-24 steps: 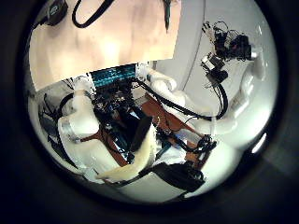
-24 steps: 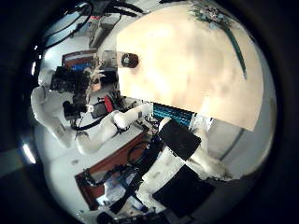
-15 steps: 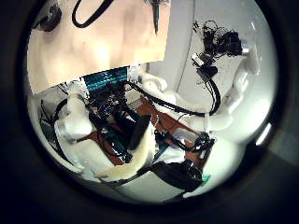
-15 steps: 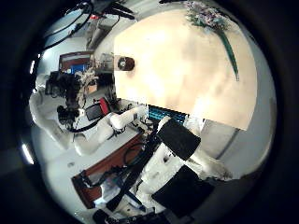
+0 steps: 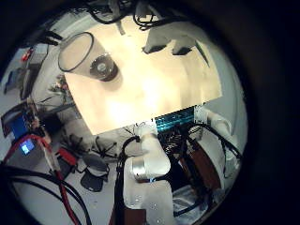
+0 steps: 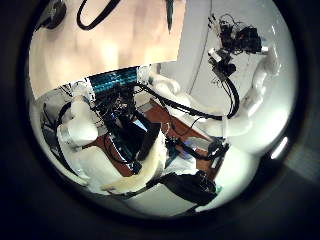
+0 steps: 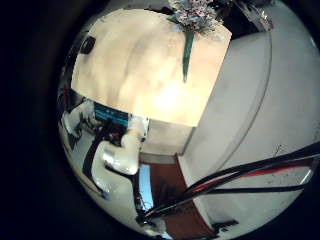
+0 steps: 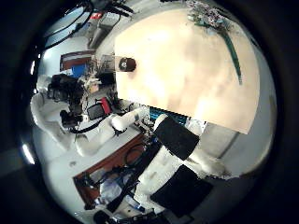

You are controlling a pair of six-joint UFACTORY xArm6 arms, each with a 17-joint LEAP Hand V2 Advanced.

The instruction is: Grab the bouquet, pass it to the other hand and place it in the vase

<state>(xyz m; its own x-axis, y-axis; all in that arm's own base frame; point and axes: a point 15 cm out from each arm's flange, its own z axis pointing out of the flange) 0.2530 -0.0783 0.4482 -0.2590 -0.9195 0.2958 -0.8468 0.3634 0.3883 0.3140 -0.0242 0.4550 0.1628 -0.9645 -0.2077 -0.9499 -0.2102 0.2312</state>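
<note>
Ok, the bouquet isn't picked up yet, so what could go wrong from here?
The bouquet lies at the edge of the table; a nudge while grasping may push it off. The vase stands near a corner, so a bump during insertion could tip it over the side.

A pale wooden table (image 8: 187,70) is filling much of each palm view, its top catching bright light and glowing near the middle. Beyond its edge a white wall (image 7: 270,90) is running alongside, with a smooth pale floor (image 6: 250,160) spreading below. A reddish-brown panel (image 5: 202,173) is lying low beside the table, and a blue-lit screen (image 8: 79,65) is glowing off to one side.
</note>
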